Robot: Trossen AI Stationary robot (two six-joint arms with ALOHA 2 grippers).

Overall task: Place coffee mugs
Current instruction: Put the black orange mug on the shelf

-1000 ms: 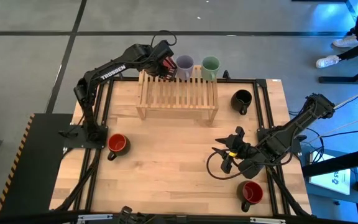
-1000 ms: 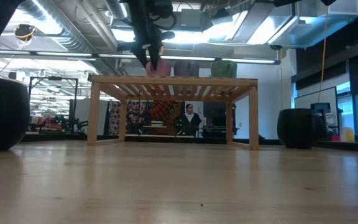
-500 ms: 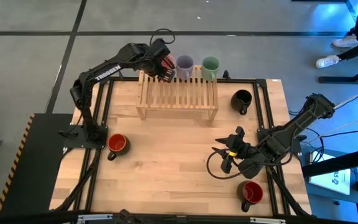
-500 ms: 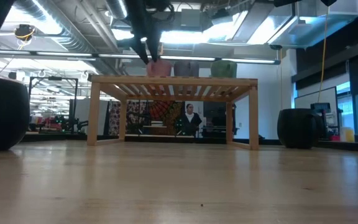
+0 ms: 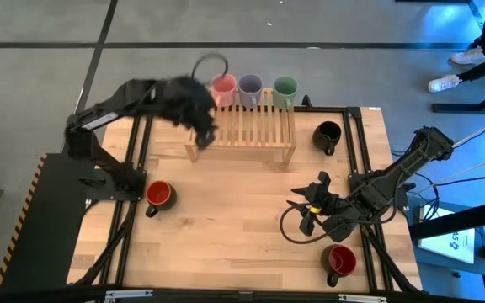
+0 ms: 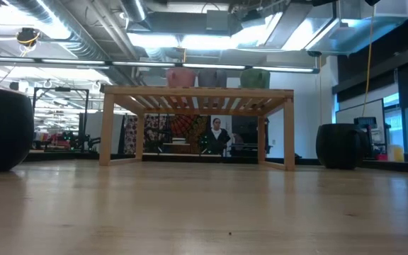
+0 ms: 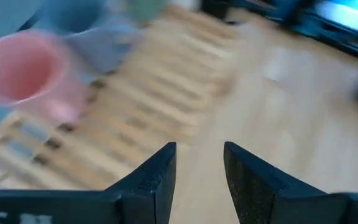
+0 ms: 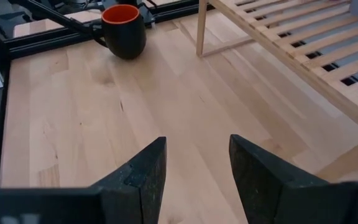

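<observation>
Three mugs stand upright in a row on the far edge of the wooden slatted rack (image 5: 241, 128): pink mug (image 5: 223, 86) (image 7: 22, 74), lavender-grey mug (image 5: 250, 87), green mug (image 5: 285, 88). On the table stand the all-black mug (image 5: 327, 135), right of the rack; a dark mug with an orange-red inside (image 5: 159, 195) (image 8: 124, 28), near the left edge; and a dark mug with a red inside (image 5: 340, 261), at the near right. My left gripper (image 5: 204, 130) (image 7: 199, 171) hovers open over the rack's left end, apart from the pink mug. My right gripper (image 5: 306, 207) (image 8: 197, 168) waits open above the table's right half.
The rack stands on legs at the table's far middle, with a gap under its slats (image 6: 197, 134). A black frame rail (image 5: 369, 168) runs along the table's edges. A person (image 6: 217, 136) stands far behind the rack. Bare wood lies between the rack and the near edge.
My left gripper has come away from the pink mug and swung fast toward the table's near-left, now over the rack's left end; it has left the low view. The pink mug stays upright on the rack beside the lavender-grey one. The right arm has kept still.
</observation>
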